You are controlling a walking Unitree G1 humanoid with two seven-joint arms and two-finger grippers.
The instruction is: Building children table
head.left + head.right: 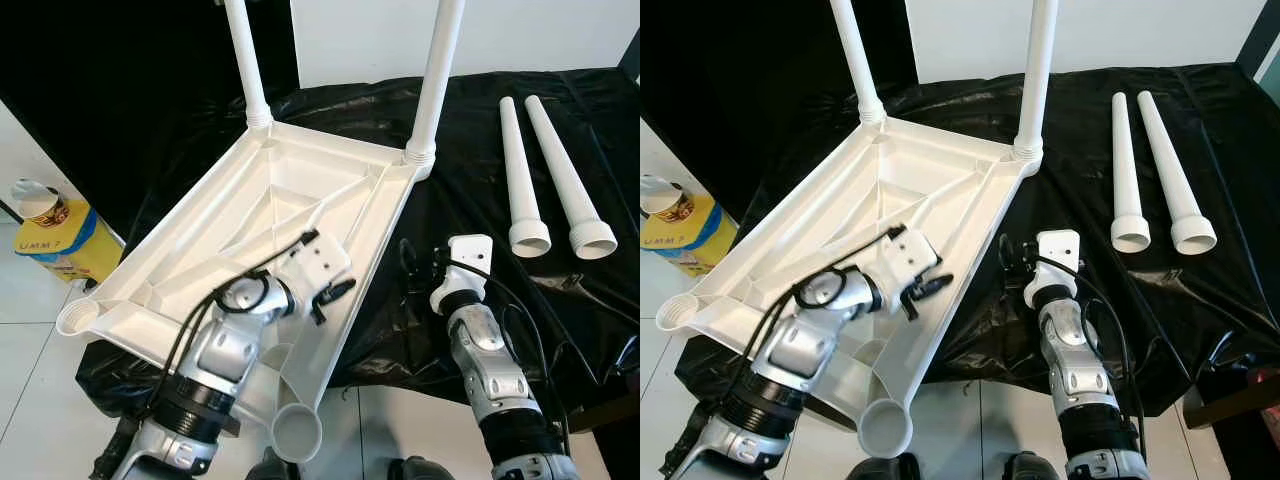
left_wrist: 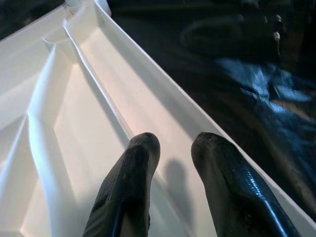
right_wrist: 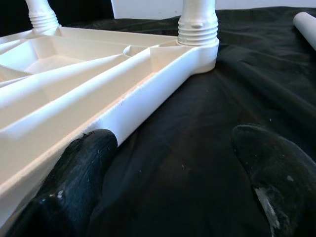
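Hands first: the left hand (image 1: 335, 295) hovers inside the upturned table (image 1: 215, 235), its fingers (image 2: 133, 187) slightly parted and grasping nothing, just above the inner channel by the right-side rim. The right hand (image 3: 173, 182) sits low on the black sheet (image 1: 480, 190), fingers spread wide and empty, one finger (image 3: 79, 173) right beside the table's outer edge; I cannot tell whether it touches.

The table lies upside down, tilted, its far end on the sheet-covered tabletop and its near end hanging out over the floor. Two legs (image 1: 438, 70) stand screwed into the far corner sockets. The two near sockets (image 1: 297, 428) are open and empty. Two loose legs (image 1: 560, 170) lie side by side on the sheet, well apart from the right hand, wide ends toward the robot. A yellow bag (image 1: 60, 235) sits on the floor to the left.

By my reading the job is half done: two legs in, two to go. Next likely calls for the right hand to reach for a loose leg, grip it near the wide end, carry it to an empty near socket and twist it in while the left hand steadies the table.
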